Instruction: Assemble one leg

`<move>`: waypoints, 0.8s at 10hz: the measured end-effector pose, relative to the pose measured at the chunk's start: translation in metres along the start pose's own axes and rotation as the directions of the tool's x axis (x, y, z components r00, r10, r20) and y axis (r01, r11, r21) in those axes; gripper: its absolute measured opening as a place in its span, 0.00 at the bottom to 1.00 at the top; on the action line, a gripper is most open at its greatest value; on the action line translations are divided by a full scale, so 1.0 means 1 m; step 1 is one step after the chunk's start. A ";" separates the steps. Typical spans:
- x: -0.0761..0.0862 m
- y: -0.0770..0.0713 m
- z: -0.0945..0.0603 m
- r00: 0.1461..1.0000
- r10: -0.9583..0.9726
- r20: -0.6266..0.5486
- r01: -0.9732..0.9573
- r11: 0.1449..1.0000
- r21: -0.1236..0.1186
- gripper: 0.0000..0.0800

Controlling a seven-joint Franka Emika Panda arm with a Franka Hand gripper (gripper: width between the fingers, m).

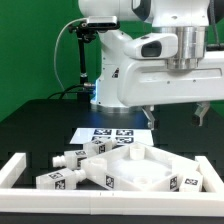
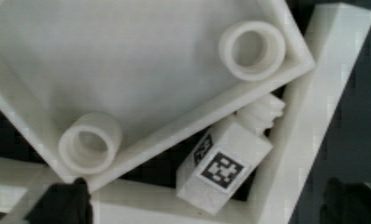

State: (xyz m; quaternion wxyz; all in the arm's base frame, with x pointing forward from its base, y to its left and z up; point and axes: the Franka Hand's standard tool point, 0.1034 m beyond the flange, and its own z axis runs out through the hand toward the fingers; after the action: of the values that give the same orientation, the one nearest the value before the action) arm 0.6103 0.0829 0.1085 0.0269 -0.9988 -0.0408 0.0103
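Pincer (image 1: 176,115) hangs spread; wrist view shows panel (image 2: 137,75) sockets (image 2: 255,47).

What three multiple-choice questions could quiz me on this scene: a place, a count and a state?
1. Where is the marker board? A on the table beyond the panel; B in the jaws; C atop the panel.
2. How many round sockets does the wrist view show on the panel? A none; B two; C five.
3. How do the gripper's jaws stand? A shut on a leg; B shut on the panel; C open, empty.
Answers: 1 A, it lies flat past the panel. 2 B, a second one shows. 3 C, they hang wide apart above the panel.
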 end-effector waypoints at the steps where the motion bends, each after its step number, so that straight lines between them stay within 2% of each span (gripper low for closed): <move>1: 0.008 -0.001 0.002 1.000 0.020 0.004 -0.020 1.000 0.016 0.81; 5: 0.006 -0.002 0.004 1.000 0.008 0.003 -0.008 1.000 0.016 0.81; 7: 0.006 -0.012 0.021 0.988 0.147 0.040 -0.147 0.989 0.006 0.81; 8: 0.015 -0.015 0.034 0.979 0.199 0.043 -0.200 0.980 0.007 0.81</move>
State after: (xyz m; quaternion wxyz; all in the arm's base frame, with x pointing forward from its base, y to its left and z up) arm 0.6237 0.1012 0.0753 0.0304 -0.9972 0.0590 0.0341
